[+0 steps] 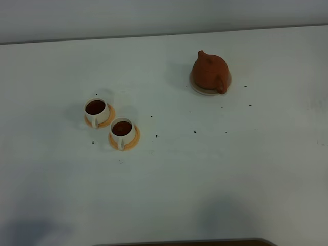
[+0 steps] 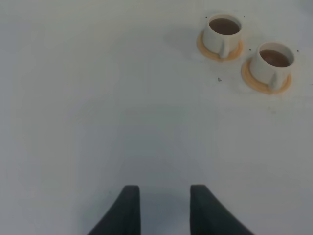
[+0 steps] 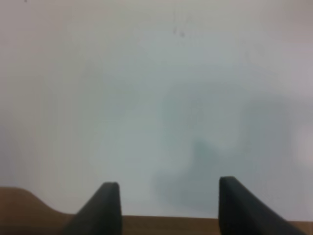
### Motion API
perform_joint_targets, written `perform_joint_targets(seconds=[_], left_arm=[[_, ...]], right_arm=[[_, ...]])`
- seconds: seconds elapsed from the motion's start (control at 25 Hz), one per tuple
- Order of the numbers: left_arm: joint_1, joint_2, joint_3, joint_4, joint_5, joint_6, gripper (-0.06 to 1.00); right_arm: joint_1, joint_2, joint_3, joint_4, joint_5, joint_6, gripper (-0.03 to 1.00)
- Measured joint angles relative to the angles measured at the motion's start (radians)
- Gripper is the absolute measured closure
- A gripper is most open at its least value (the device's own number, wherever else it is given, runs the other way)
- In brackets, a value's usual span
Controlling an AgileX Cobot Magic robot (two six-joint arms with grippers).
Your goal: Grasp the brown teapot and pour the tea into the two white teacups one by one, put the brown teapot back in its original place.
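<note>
Brown teapot (image 1: 210,73) sits upright on its pale beige coaster (image 1: 200,90), just right of centre toward the back of the white worktop (image 1: 230,169) in the high view, handle toward the camera, spout pointing away. Two white teacups sit left of centre, each on an orange saucer: rear teacup (image 1: 96,109) and front teacup (image 1: 122,130), just beside each other, both holding dark brown tea, handles facing the camera. Small dark specks scattered on the worktop between cups and teapot. Left claw (image 2: 164,205) hangs over bare worktop, fingers moderately apart, empty, cups well away. Right claw (image 3: 166,208) spread wide, empty, over the worktop's near edge, brown edge strip (image 3: 29,210) visible.
</note>
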Motion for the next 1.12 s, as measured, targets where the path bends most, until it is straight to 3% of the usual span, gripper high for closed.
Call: perform_joint_targets(seconds=[0.4,1.12], left_arm=[[0.0,0.0,0.0,0.0,0.0,0.0,0.65],[0.0,0.0,0.0,0.0,0.0,0.0,0.65]], right_arm=[[-0.05,-0.041,0.0,0.0,0.0,0.0,0.5],[-0.05,-0.236,0.006,0.0,-0.001,0.0,0.5]])
